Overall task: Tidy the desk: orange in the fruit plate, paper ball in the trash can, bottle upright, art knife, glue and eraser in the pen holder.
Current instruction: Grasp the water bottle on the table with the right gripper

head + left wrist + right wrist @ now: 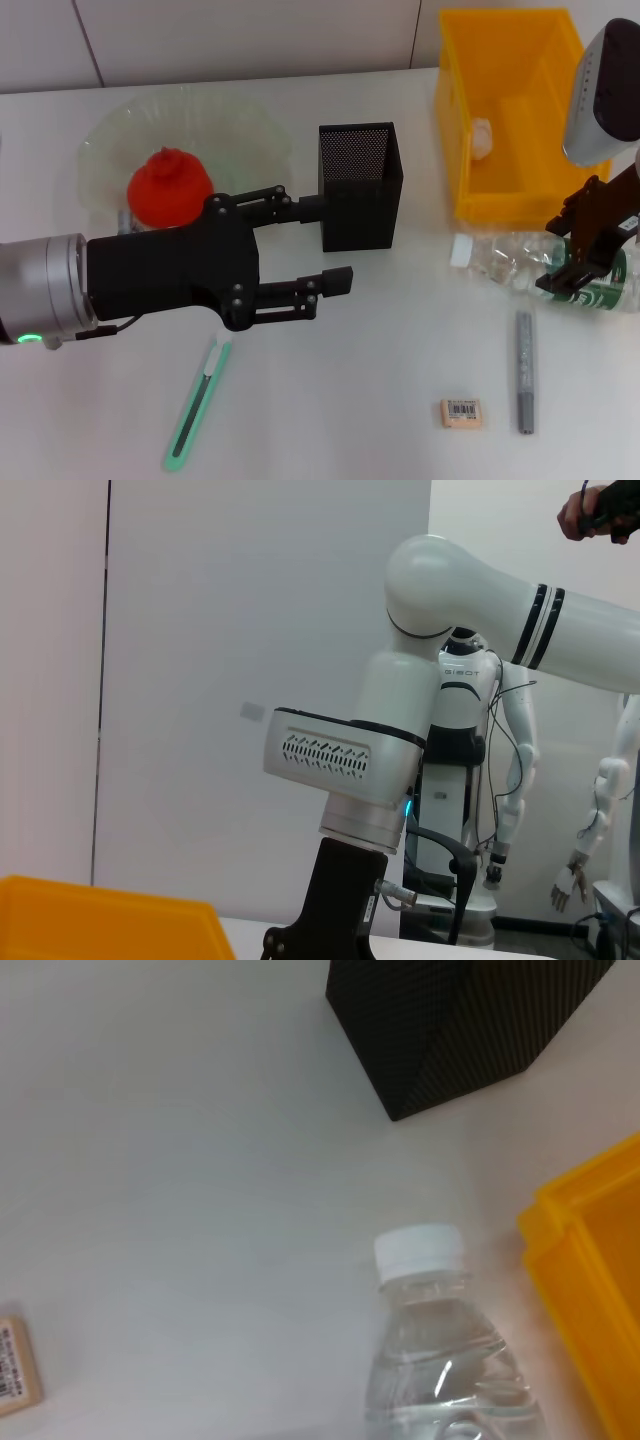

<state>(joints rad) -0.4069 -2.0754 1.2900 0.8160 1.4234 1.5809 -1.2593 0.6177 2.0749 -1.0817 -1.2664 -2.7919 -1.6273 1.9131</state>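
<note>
Right jaws point(578, 262): closed round the body of the lying bottle point(520, 262) at the surface's right edge, below the bin point(505, 195).
Bottle: clear, thin-walled, likely slippery and easily squeezed; mid-body looks the best place to hold it, cap point(420, 1250) toward the holder point(360, 185).
Left jaws point(325, 245): wide apart, holding nothing, hovering just left of the holder, mid-surface.
Orange point(168, 188): in the plate point(240, 125), far-left corner.
Knife point(196, 405), eraser point(462, 412), glue point(524, 370): along the near edge.

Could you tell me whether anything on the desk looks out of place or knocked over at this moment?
Yes. The bottle lies on its side by the yellow bin, with the right end effector at its labelled end. The eraser, the grey glue stick and the green knife lie loose on the desk, outside the pen holder.
</note>
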